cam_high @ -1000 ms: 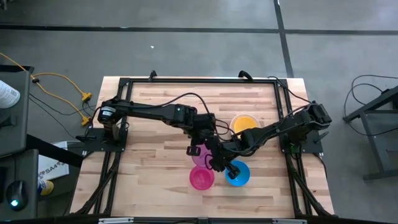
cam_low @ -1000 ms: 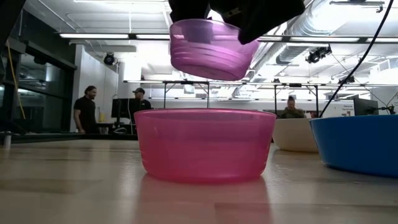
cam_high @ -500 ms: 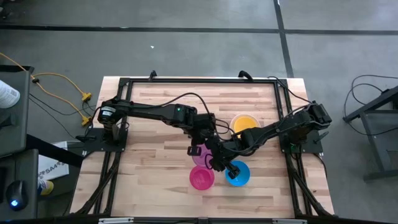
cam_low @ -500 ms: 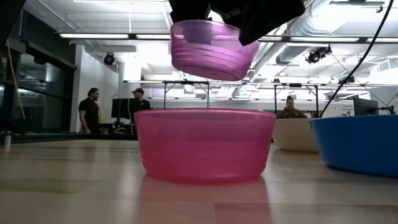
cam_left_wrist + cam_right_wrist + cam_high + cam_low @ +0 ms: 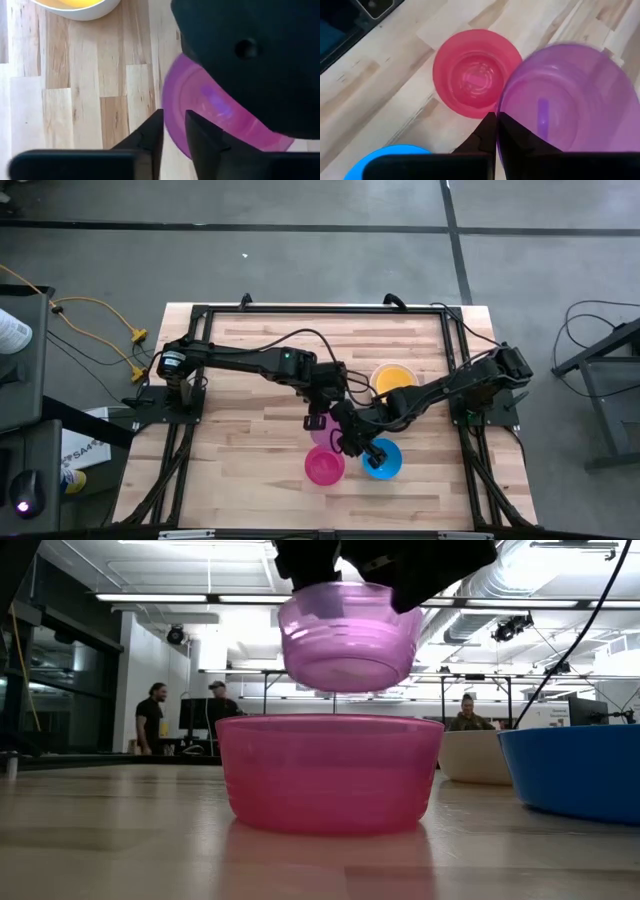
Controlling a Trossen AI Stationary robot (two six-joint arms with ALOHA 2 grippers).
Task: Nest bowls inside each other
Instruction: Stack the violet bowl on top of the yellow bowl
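High view first: you have both arms meeting over the middle of the slatted wooden desk [image 5: 240,395]. The purple bowl [image 5: 348,635] hangs in the air, mouth up, base level, just behind the pink-red bowl [image 5: 330,772]; a clear gap separates them. The right tool [image 5: 496,131] has its fingers pressed together on the purple bowl's rim. The left tool [image 5: 174,131] sits at the same bowl's edge with its fingers slightly apart; you cannot tell whether it grips the rim.

Pink-red bowl stands upright on the desk, empty, translucent plastic, straight-sided with a rounded foot. The blue bowl [image 5: 382,459] stands just beside it, also upright, nothing visible inside. The yellow bowl [image 5: 392,376] sits nested in the white bowl [image 5: 80,11], farther back on the desk.

All are smooth, round and glossy; the purple one shows faint concentric rings near its base.

People [image 5: 150,720] stand in the room behind.
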